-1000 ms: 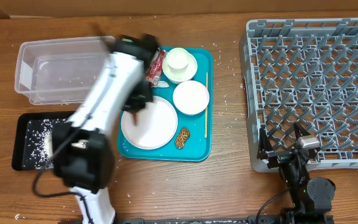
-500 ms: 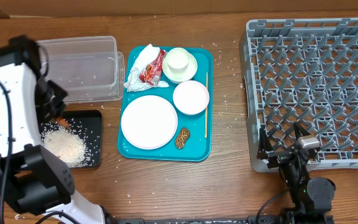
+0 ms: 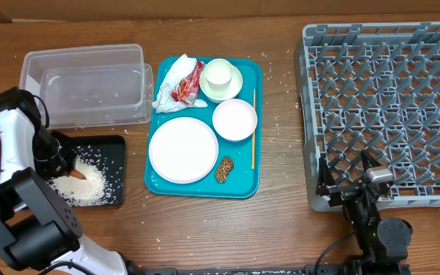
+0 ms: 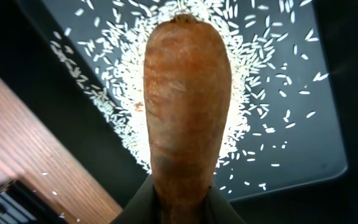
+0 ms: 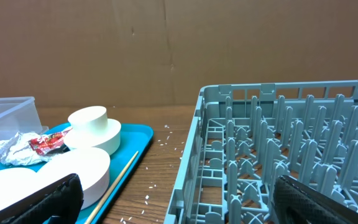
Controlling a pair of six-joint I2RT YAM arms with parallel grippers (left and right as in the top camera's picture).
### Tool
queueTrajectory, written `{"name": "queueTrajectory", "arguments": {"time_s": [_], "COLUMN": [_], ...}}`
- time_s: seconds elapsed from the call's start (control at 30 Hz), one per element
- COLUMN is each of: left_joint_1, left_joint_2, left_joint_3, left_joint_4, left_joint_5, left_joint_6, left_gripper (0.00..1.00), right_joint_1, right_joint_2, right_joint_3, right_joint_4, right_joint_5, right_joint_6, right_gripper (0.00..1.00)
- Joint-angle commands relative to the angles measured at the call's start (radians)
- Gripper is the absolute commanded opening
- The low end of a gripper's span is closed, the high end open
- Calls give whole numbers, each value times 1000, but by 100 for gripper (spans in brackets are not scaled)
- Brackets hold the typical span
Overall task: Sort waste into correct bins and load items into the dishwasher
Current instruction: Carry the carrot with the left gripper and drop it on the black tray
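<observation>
My left gripper (image 3: 62, 168) is shut on the small orange carrot stick (image 3: 77, 175) and holds it just over the rice pile (image 3: 86, 183) in the black tray (image 3: 115, 149). In the left wrist view the carrot stick (image 4: 188, 106) fills the middle above the rice (image 4: 241, 87), with the jaws (image 4: 179, 208) at its base. The napkin (image 3: 168, 85), snack wrapper (image 3: 189, 81), brown food piece (image 3: 224, 169), plate (image 3: 183, 149), bowl (image 3: 234, 120), cup (image 3: 220, 74) in a second bowl and wooden stick (image 3: 253, 130) lie on the teal tray (image 3: 205, 188). My right gripper (image 3: 356, 177) is open and empty at the dish rack's (image 3: 388, 99) front edge.
The clear tub (image 3: 82, 84) stands behind the black tray, with a few rice grains in it. Loose grains dot the wood between the teal tray and the rack. The right wrist view shows the rack (image 5: 278, 143), stick (image 5: 120, 174) and cup (image 5: 89, 118).
My left arm has swung from over the teal tray to the far left and come down over the black tray with the carrot stick. The right arm has not moved.
</observation>
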Motion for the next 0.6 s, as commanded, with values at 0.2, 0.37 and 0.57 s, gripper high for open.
{"name": "queueTrajectory", "arguments": {"time_s": [0.2, 0.37, 0.57], "left_joint_1": [-2, -2, -4], "left_joint_2": [-18, -18, -32], "left_joint_3": [-17, -17, 3], "left_joint_4": [16, 8, 6], "left_joint_5": [36, 43, 273], "left_joint_6": [0, 17, 185], "left_gripper": [34, 45, 32], "right_joint_1": [-3, -3, -3], "right_joint_2": [-10, -10, -10], "right_joint_3": [-10, -10, -10], "right_joint_4": [4, 4, 4], "right_joint_5": [10, 10, 10], "right_joint_6": [3, 3, 3], "right_gripper": [100, 100, 100]}}
